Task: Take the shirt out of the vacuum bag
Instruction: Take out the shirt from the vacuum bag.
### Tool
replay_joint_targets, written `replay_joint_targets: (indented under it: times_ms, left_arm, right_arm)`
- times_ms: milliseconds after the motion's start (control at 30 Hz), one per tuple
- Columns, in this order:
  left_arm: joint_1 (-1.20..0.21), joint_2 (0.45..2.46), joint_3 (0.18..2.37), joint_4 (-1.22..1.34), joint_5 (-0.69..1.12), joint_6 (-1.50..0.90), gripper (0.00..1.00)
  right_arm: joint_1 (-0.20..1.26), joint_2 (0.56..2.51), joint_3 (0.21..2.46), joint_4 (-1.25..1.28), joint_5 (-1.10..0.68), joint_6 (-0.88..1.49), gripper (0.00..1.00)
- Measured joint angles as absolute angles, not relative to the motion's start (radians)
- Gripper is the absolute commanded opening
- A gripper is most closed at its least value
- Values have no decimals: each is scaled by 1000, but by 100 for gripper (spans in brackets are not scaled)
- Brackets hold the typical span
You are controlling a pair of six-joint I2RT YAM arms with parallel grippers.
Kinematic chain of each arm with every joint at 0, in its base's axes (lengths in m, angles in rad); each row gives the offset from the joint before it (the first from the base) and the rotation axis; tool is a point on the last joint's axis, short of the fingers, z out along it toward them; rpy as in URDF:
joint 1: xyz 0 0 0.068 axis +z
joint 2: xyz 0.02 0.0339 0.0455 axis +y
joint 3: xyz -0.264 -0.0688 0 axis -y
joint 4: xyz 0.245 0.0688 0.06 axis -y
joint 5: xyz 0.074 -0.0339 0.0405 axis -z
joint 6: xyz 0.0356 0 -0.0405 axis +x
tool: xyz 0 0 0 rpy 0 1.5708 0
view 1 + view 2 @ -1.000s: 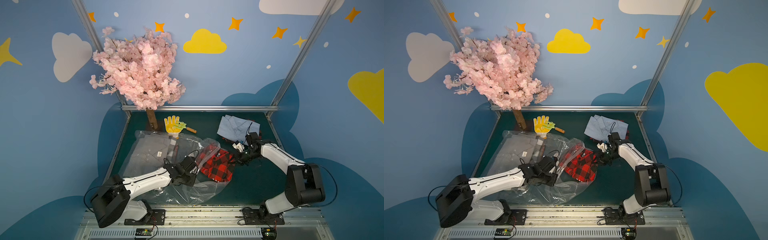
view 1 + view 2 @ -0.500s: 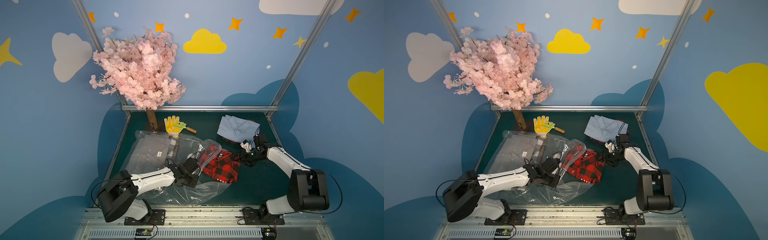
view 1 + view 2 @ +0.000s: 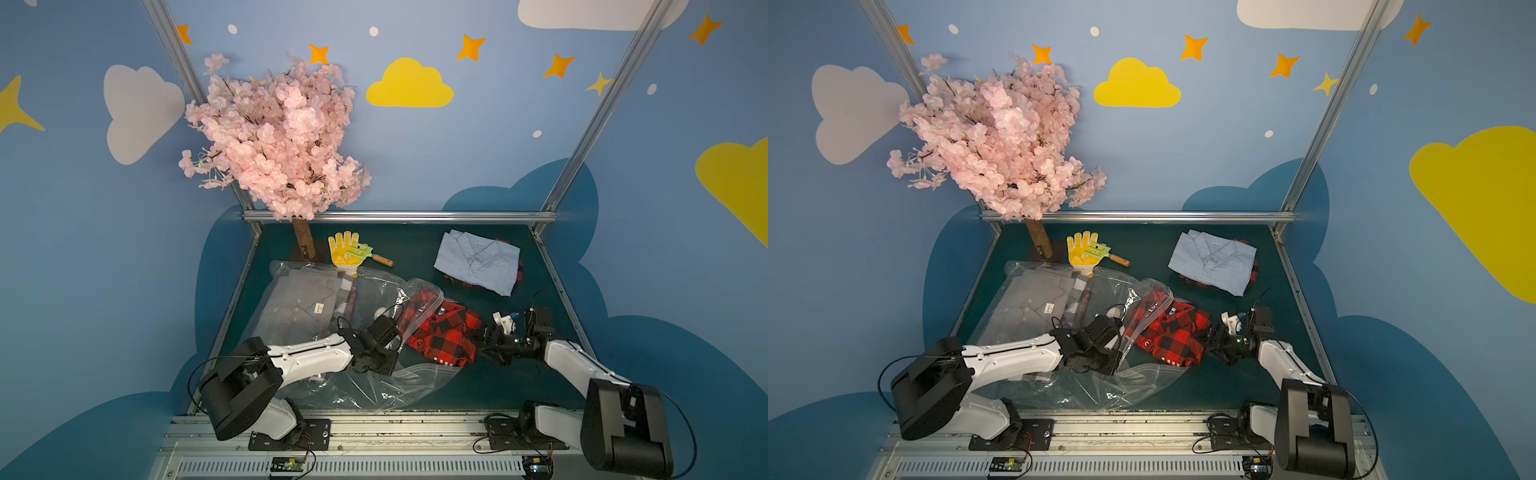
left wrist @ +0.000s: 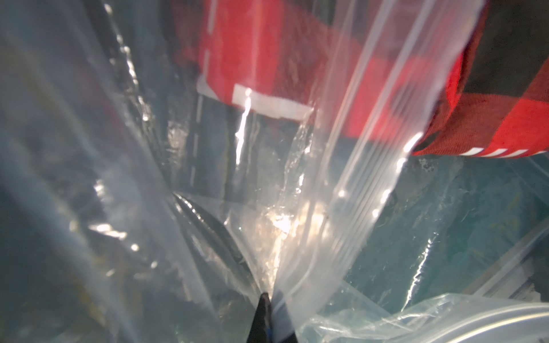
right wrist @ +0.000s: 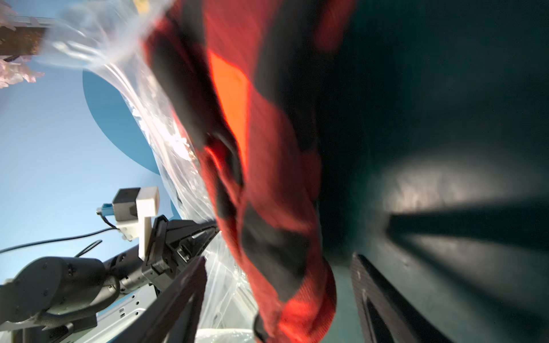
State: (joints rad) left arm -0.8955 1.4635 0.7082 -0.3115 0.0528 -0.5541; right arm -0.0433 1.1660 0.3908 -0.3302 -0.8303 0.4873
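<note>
The left gripper [image 4: 265, 303] was clamped hard on a fold of the vacuum bag [image 3: 374, 388], fingertips pinched together with clear plastic bunched between them, just beside the ribbed zip-seal strip [image 4: 365, 148]. In both top views the bag sprawled over the green table [image 3: 415, 245] from about 9 o'clock round to 6 o'clock, its mouth turned toward 3 o'clock.

And there was the shirt [image 3: 440, 332], red-and-black check, near the table's middle. Its 9 o'clock end lay under the bag's plastic lip, and the rest lay out on the green toward 3 o'clock. The right gripper [image 5: 279, 258] stood wide, its two black fingers [image 5: 184, 297] well apart, with a hanging fold of the shirt between them and neither finger visibly pressing it.

Any writing? A white label [image 4: 271, 104] on the shirt showed through the plastic, too blurred to read. White dashes [image 4: 490, 153] ran along its edge.

Toward 9 o'clock a grey shirt [image 3: 299, 303] lay under clear plastic, inside the same bag. Its small tag [image 3: 319, 308] was too tiny to read. At 1 o'clock a folded light-blue shirt [image 3: 478, 262] sat on another checked garment, its collar label unreadable. At 11 o'clock lay a yellow glove [image 3: 343, 249] with a small green rake [image 3: 361, 250] on it, beside the pink blossom tree [image 3: 274, 137].
</note>
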Motion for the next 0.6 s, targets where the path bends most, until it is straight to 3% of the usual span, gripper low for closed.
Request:
replay_joint_targets:
  times_ms: [267,600]
  left_arm:
    - [-905,1483,708,-292,54,-557,4]
    - [-928,1518,722,-275,54,-562,3]
  right_arm:
    - [51,997,247,-183,-781,652,82]
    - [192,1109,255,46,-663,797,82]
